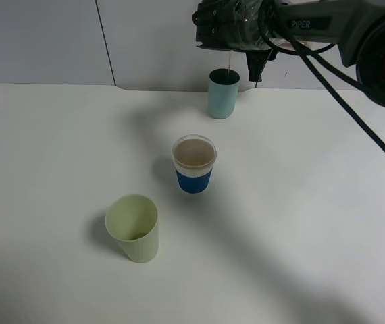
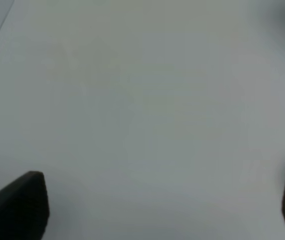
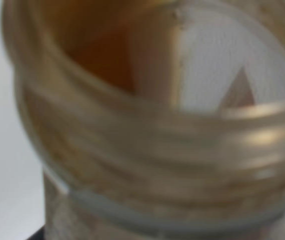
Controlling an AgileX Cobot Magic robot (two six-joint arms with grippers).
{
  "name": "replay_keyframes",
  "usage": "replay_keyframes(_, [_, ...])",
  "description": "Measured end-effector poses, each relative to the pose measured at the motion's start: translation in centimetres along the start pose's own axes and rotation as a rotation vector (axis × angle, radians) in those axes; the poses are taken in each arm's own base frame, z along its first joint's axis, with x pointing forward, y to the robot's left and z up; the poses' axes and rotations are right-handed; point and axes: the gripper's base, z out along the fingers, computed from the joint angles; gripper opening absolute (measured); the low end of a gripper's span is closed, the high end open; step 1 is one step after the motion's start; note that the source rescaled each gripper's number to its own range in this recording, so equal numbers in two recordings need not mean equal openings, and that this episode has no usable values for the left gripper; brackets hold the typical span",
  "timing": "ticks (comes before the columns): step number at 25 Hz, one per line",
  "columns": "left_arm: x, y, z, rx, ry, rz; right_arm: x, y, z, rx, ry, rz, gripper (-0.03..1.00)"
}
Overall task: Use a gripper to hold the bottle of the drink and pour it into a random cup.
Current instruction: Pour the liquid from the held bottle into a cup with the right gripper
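Note:
At the back of the table in the high view, my right gripper (image 1: 246, 47) hangs just above the teal cup (image 1: 223, 93). It is shut on the bottle of the drink, which the dark arm mostly hides there. A thin brown stream (image 1: 229, 62) falls from the bottle into the cup. The right wrist view is filled by the bottle (image 3: 147, 150), with its wide threaded neck and brown liquid inside. My left gripper (image 2: 165, 210) is open over bare white table with nothing between its fingers (image 2: 20, 205). It is outside the high view.
A white cup with a blue sleeve (image 1: 194, 164) stands mid-table. A pale green cup (image 1: 134, 227) stands nearer the front left. The white table (image 1: 314, 223) meets a grey wall at the back. Black cables (image 1: 354, 115) trail from the right arm.

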Motion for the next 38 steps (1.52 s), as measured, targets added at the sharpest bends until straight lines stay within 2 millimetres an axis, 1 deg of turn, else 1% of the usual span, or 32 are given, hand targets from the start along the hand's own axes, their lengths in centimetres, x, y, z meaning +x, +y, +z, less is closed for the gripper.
replay_keyframes(33, [0.0,0.0,0.0,0.0,0.0,0.0,0.01,-0.29,0.0,0.032,0.002,-0.035,0.0])
replay_keyframes(38, [0.0,0.0,0.0,0.0,0.0,0.0,0.01,-0.29,0.0,0.032,0.003,-0.078,0.0])
